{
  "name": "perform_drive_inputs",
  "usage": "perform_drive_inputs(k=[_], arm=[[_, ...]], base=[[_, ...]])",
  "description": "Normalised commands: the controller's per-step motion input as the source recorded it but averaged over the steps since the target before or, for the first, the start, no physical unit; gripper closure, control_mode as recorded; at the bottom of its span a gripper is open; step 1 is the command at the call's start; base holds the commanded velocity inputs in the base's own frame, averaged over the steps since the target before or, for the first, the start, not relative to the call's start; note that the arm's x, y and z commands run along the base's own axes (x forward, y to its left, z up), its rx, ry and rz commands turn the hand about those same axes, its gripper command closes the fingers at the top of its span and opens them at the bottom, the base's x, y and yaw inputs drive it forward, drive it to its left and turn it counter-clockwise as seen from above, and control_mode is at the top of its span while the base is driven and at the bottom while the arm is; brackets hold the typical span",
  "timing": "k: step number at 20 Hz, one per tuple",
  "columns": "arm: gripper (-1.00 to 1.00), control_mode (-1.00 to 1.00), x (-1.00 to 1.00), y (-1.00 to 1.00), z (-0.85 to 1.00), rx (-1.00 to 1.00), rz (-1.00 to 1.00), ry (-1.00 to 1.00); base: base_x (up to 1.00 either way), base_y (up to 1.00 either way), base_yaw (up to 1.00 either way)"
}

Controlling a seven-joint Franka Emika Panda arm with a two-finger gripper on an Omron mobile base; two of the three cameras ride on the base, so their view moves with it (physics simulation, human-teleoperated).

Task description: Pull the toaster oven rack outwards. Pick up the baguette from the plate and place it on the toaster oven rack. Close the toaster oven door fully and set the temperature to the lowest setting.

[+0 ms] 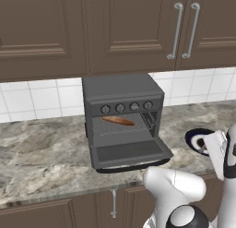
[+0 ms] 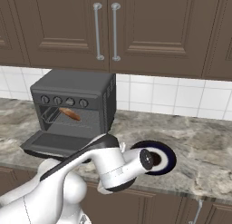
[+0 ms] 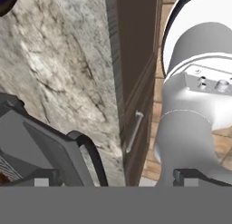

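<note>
The dark grey toaster oven [image 1: 122,88] [image 2: 74,87] stands on the counter with its door [image 1: 131,151] [image 2: 54,141] folded down flat. The orange-brown baguette [image 1: 119,121] [image 2: 69,114] lies on the wire rack [image 1: 103,128] [image 2: 50,115] in the cavity. The dark blue plate [image 1: 196,137] [image 2: 167,159] sits to the oven's right, partly behind my wrist. My gripper [image 3: 118,178] is open and holds nothing. It hangs past the counter's front edge, right of the door's black bar handle [image 3: 90,150] [image 1: 129,167].
Four knobs [image 1: 126,107] [image 2: 63,100] run across the oven's front above the cavity. Brown wall cabinets hang overhead. The base cabinet front with a metal pull [image 3: 133,130] drops below the marble counter edge [image 1: 55,195].
</note>
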Motion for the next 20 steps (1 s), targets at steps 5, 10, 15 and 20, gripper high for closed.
perform_drive_inputs(k=[5, 10, 15, 20], arm=[[-1.0, -1.0, 0.15, 0.1, -0.11, 0.03, -0.01, 0.02], [-1.0, -1.0, 0.2, 0.24, 0.0, 0.0, 0.0, 0.05], [-1.0, -1.0, 0.17, 0.15, -0.17, 0.0, 0.0, 0.12], [-1.0, -1.0, 0.2, 0.09, -0.24, 0.0, -0.02, 0.14]], base=[[0.0, 0.0, 0.0], [0.0, 0.0, 0.0], [0.0, 0.0, 0.0], [0.0, 0.0, 0.0]])
